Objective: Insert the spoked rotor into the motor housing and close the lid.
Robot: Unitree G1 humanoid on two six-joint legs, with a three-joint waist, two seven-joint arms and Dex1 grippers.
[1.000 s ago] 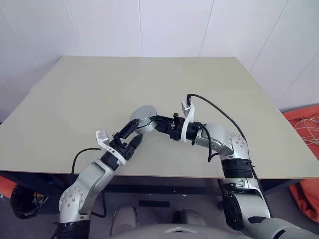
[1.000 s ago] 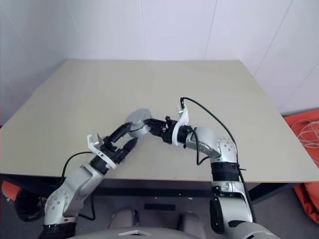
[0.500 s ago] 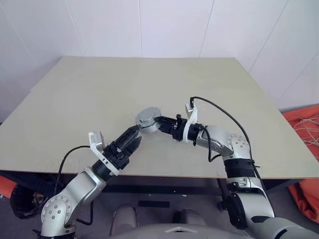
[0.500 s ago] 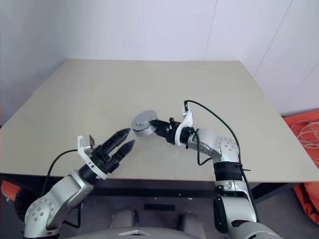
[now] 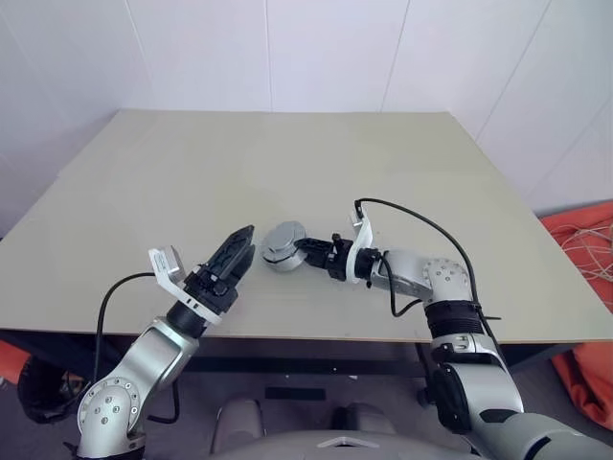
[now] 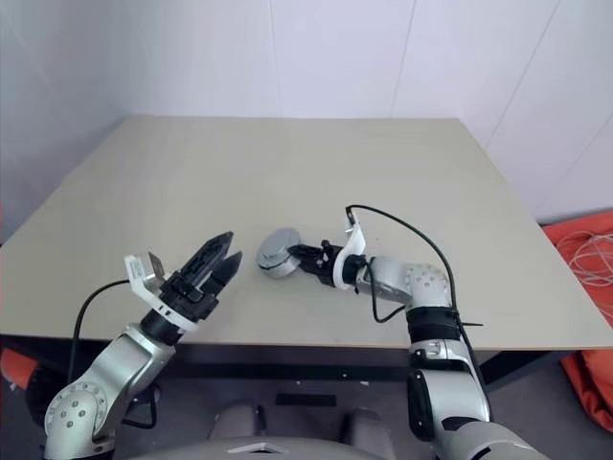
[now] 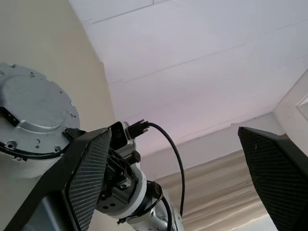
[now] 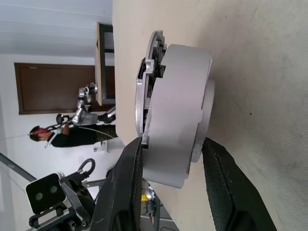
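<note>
Motor housing [image 5: 283,243]: round silver-grey cylinder, flat lid [image 7: 30,113] on top with small screw holes round its rim; sits near the front middle of the table [image 5: 287,163], slightly tilted, lid face turned up and toward the left arm. Right wrist view shows a thin gap between the lid plate and the body on one side; whether it is fully seated, cannot tell.
Spoked rotor: presumably inside the housing; cannot tell.
Right gripper [image 5: 305,251]: reaches in low from the right, fingers [image 8: 219,192] half-spread and clamped across the housing's thickness at its rim, one on the lid side and one on the underside.
Left gripper [image 5: 237,251]: just left of the housing, raised off the table, not touching it; fingers [image 7: 89,171] spread wide, nothing between them, tips pointing toward the housing.
Cable [image 5: 421,218]: black, loops up from the right wrist and back along the forearm.
Surroundings: white panelled wall behind the table; orange fabric on the floor at far right.
</note>
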